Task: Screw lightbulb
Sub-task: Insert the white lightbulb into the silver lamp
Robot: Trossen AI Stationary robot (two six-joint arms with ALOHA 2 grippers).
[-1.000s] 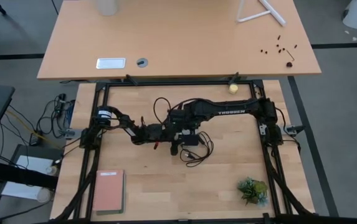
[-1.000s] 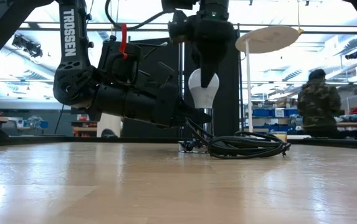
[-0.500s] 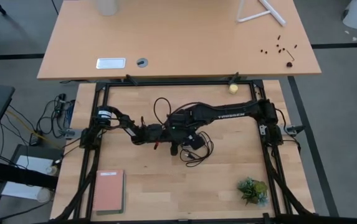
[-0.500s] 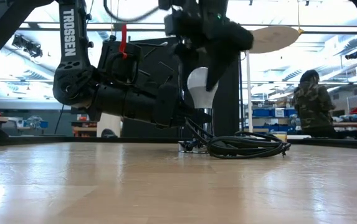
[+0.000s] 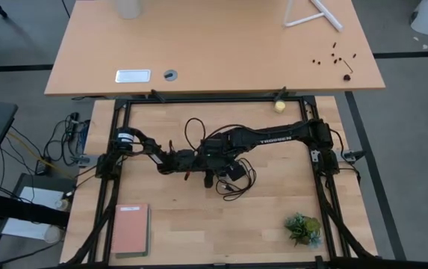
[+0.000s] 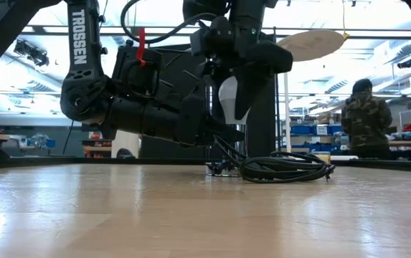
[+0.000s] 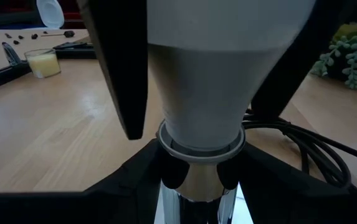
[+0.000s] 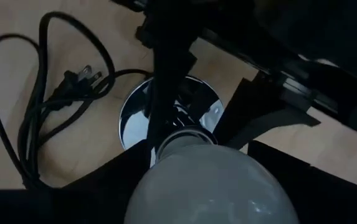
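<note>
**Supervisor:** Report end effector states and bulb position.

**Operator:** I have the lightbulb [image 6: 231, 100] standing upright with its narrow base entering the silver socket [image 8: 166, 118], near the middle of the tabletop [image 5: 273, 217]. The right end effector [image 6: 238, 89] comes down over the bulb from above, its fingers [image 6: 247, 86] on either side of the glass; I read it as clenched on the bulb, ready to turn. The left end effector [image 7: 194, 174] is lying low beside the socket and grasping the socket neck just under the bulb's collar.

**Supervisor:** Failure modes from here?

**Operator:** Three, in my judgement. First, cross-threading: if the bulb sits tilted to the socket when I rotate, the base would bind instead of running in. Second, slip: the frosted glass is smooth and rounded, so the right fingers may spin on it without turning it, or squeeze it upward out of the grip. Third, socket rotation: if the left hold gives, the socket turns with the bulb and the black cord [image 6: 284, 168], coiled just beside the socket, winds up and drags.

**Supervisor:** Over-torque?

**Operator:** Possible. I cannot see the thread depth, so I cannot tell how far it is seated.
</note>
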